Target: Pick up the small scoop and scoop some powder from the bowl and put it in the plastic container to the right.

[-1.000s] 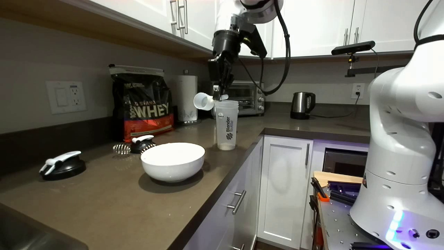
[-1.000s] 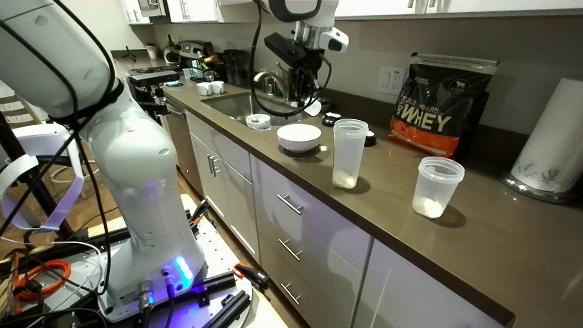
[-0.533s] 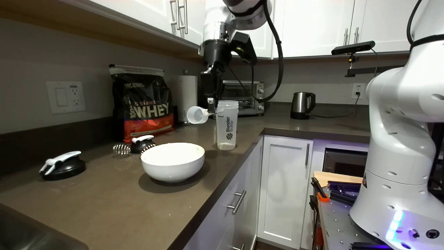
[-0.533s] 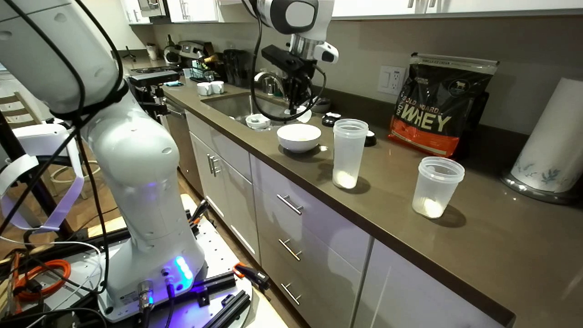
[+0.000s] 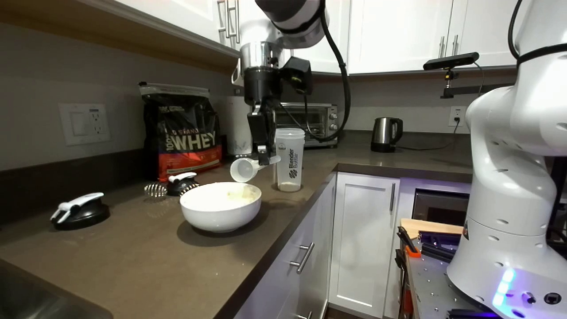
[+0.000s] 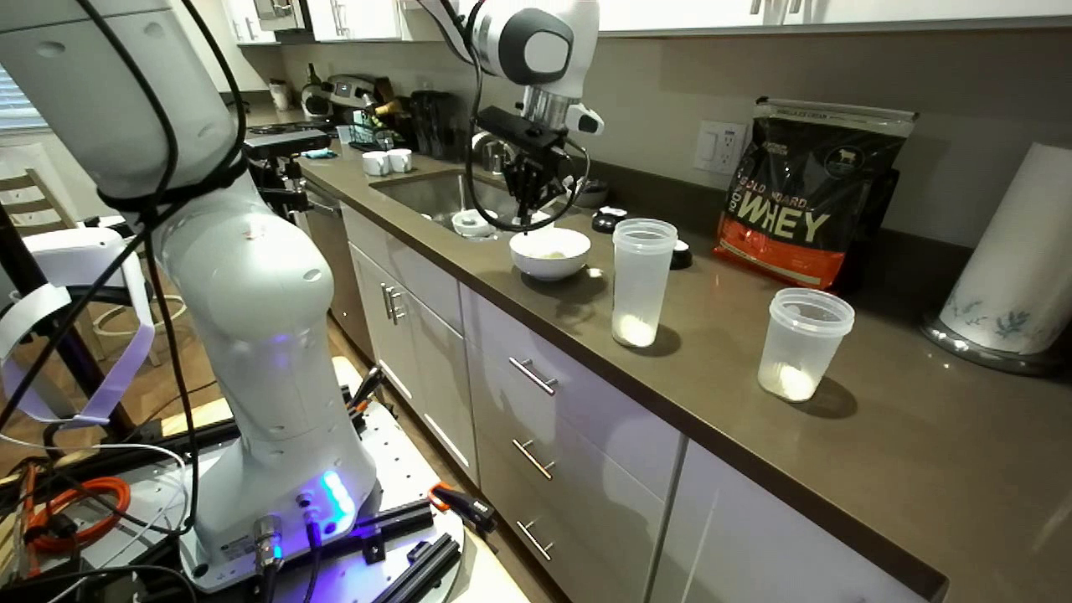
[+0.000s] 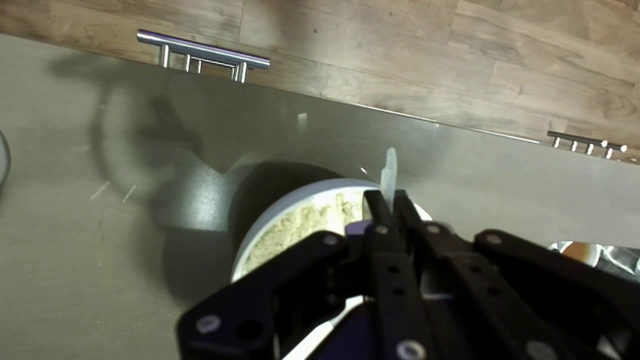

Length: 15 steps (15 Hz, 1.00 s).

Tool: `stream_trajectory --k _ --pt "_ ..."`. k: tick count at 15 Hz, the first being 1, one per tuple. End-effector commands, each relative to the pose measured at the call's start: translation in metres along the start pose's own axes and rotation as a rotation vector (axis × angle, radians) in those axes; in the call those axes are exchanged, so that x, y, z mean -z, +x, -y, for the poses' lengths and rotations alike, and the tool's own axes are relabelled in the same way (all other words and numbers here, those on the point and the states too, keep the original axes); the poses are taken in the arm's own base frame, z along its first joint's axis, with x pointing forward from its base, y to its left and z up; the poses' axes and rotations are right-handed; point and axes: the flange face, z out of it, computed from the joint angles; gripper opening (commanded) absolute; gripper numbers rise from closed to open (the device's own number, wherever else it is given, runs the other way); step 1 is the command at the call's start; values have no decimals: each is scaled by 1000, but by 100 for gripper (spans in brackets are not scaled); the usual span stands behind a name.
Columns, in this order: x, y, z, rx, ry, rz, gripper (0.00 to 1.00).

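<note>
Broadly, a smooth grey-brown countertop [image 5: 155, 266] runs beneath the wide, round white bowl [image 5: 221, 217], which sits upright near the counter's edge. A white jointed robot arm [image 5: 509, 190] has its base well apart from the bowl and its far end above it. Behind the bowl, in an exterior view, stands a large black-and-orange bag lettered WHEY [image 5: 190, 133], with a white paper-towel roll [image 5: 239, 119] farther back. A tall, clear plastic shaker cup [image 5: 290, 157] stands upright near the bowl, apart from it, a pale layer [image 5: 289, 187] at its bottom; a second clear plastic cup [image 6: 804, 343] is farther from the bowl. Over the bowl hangs the black two-fingered gripper [image 7: 388, 198], its fingers almost together, pinching the handle of a small white plastic scoop [image 5: 244, 170]. A round black lid with a white top [image 5: 88, 215] lies left of the bowl in an exterior view. The scoop is tilted by the bowl's rim, its mouth turned sideways; whether they touch, I cannot tell. Pale cream powder [image 7: 295, 220] lies uneven inside the bowl.
</note>
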Motion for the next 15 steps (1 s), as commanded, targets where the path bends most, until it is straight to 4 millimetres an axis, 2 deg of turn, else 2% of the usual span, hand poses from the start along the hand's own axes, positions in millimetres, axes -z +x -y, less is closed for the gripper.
stream_trajectory --k 1,7,15 --pt "-12 14 9 95 -41 58 3" --pt "-33 27 15 157 -126 95 3" --pt "-48 40 25 197 -172 86 3"
